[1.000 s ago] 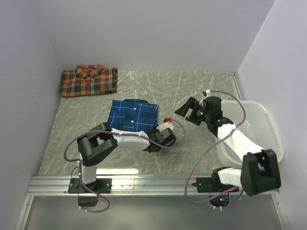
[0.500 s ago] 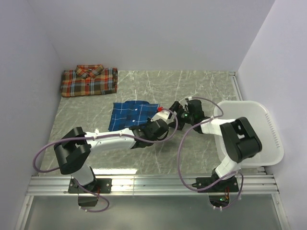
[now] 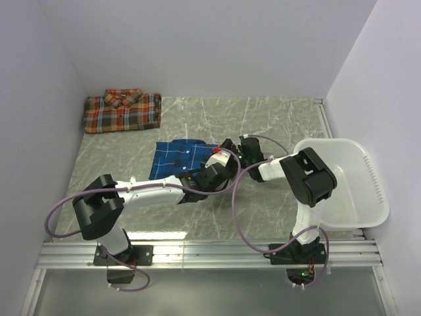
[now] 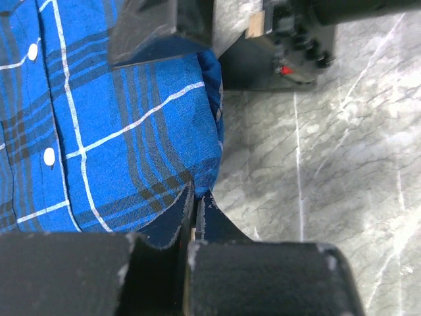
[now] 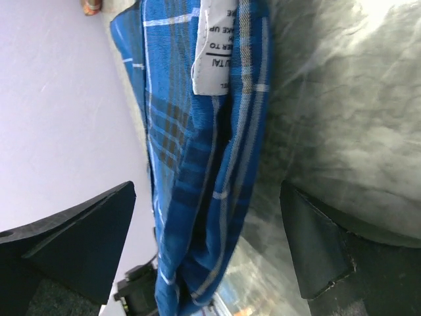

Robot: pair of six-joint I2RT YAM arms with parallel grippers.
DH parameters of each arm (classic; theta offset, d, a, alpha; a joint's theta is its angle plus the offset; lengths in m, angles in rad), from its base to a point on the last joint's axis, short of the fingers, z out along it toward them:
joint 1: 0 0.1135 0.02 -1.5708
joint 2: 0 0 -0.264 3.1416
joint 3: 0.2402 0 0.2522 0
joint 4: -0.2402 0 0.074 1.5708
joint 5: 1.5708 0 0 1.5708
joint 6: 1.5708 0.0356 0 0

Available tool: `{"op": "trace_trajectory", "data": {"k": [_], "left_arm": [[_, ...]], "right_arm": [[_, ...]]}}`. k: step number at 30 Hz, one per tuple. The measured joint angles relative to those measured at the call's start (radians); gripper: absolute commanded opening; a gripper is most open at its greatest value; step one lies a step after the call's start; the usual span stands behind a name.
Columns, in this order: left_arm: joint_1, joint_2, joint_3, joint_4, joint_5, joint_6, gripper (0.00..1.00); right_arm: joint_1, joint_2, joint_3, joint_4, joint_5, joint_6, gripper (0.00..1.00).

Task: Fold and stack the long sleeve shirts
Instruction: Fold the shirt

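Blue shirt [image 3: 179,157] is folded, just left of the basket [image 3: 376,184]. Red shirt [image 3: 122,110] is folded too, much farther from the basket. Step looks like pickup for stacking. Left gripper [image 4: 194,204] pinches the blue shirt's basket-side edge. Right gripper [image 5: 204,243] gapes around that edge. Next: right closes, then both lift level.

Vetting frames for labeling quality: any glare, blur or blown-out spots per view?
Top external: sharp, pale glare band on the table near the rail. Left wrist: blue shirt crisp, evenly lit. Right wrist: table blown out at top right; care label only partly readable.
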Motion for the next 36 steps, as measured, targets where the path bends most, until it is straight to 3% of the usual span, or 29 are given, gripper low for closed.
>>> {"op": "trace_trajectory", "data": {"k": [9,12,15,16,18,21,22,26,30,36], "left_arm": [[0.007,-0.009,0.0,0.006,0.071,-0.048,0.01],[0.008,-0.009,0.0,0.008,0.092,-0.066,0.04],[0.009,-0.009,0.002,0.01,0.116,-0.084,0.11],[0.01,-0.009,0.003,0.011,0.122,-0.09,0.15],[0.011,-0.009,0.013,0.006,0.14,-0.106,0.28],[0.014,-0.009,0.04,0.005,0.167,-0.129,0.49],[0.018,-0.01,0.048,0.005,0.176,-0.138,0.58],[0.061,-0.046,0.068,0.0,0.235,-0.164,0.72],[0.185,-0.139,0.07,-0.014,0.336,-0.173,0.76],[0.497,-0.298,0.106,-0.076,0.509,-0.164,0.8]], "right_arm": [[0.05,0.101,0.08,0.077,-0.001,0.05,0.85],[0.053,0.128,0.117,0.07,-0.001,0.047,0.75],[0.053,0.151,0.143,0.053,-0.003,0.034,0.55],[0.053,0.159,0.148,0.048,-0.005,0.03,0.4],[0.053,0.171,0.157,0.032,-0.014,0.01,0.19],[0.053,0.183,0.184,-0.016,-0.032,-0.037,0.02],[0.051,0.183,0.196,-0.036,-0.039,-0.057,0.0],[0.038,0.183,0.25,-0.122,-0.073,-0.169,0.0],[0.018,0.183,0.332,-0.28,-0.109,-0.317,0.0],[-0.016,0.187,0.57,-0.65,-0.118,-0.635,0.0]]}}
